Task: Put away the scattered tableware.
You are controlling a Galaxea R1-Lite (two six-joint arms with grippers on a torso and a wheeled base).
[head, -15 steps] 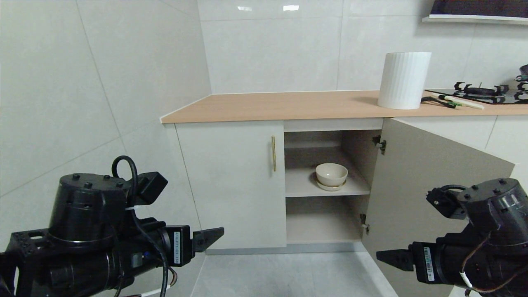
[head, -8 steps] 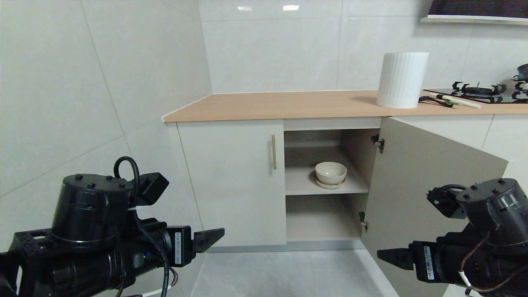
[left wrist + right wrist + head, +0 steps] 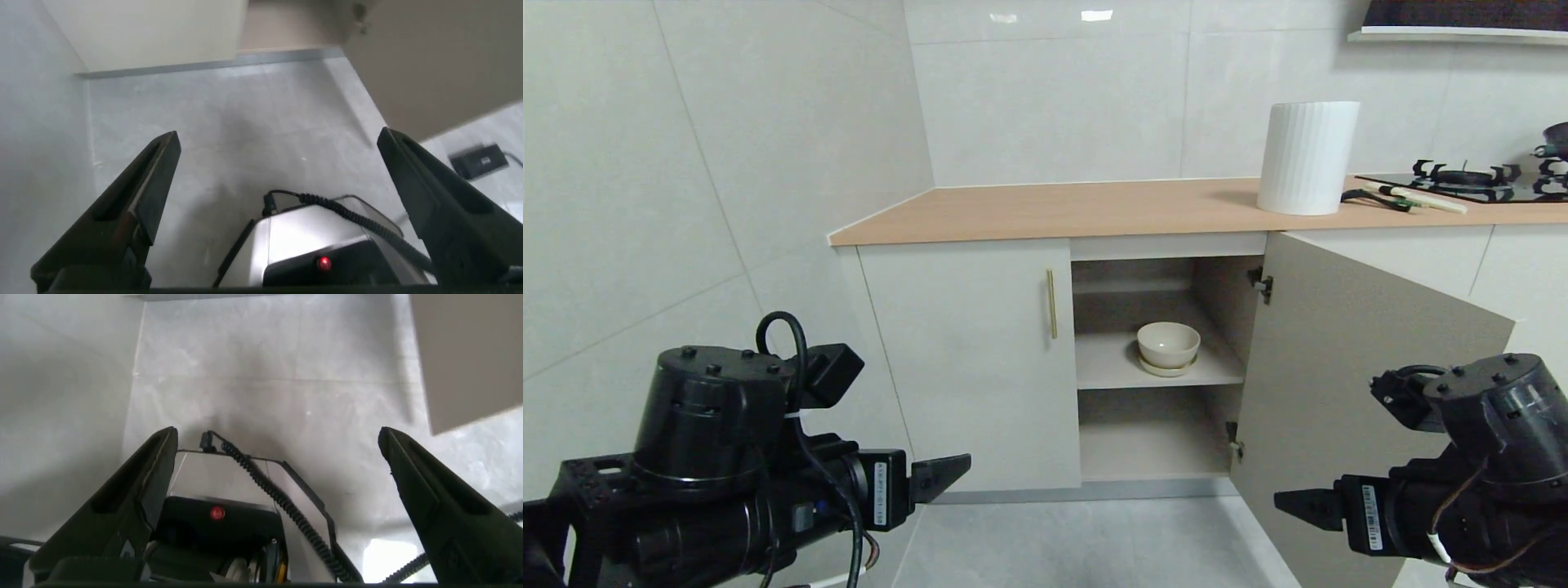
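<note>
A cream bowl (image 3: 1168, 343) sits on a small plate (image 3: 1167, 370) on the middle shelf (image 3: 1111, 369) of the open cupboard. Both arms hang low in front of the cupboard, well short of it. My left gripper (image 3: 952, 472) is at the lower left and my right gripper (image 3: 1290, 505) at the lower right, tips pointing toward each other. In the left wrist view the left gripper (image 3: 278, 192) is open over the bare floor. The right gripper (image 3: 278, 490) is also open, with nothing between its fingers.
The cupboard's right door (image 3: 1347, 392) stands swung open close to my right arm; the left door (image 3: 964, 359) is closed. On the wooden counter (image 3: 1054, 208) stand a white ribbed container (image 3: 1307, 157), utensils (image 3: 1409, 198) and a gas hob (image 3: 1470, 178). Tiled wall at left.
The whole head view has shifted, so the cupboard sits a little further left in the picture. Both arms and the bowl have kept their places.
</note>
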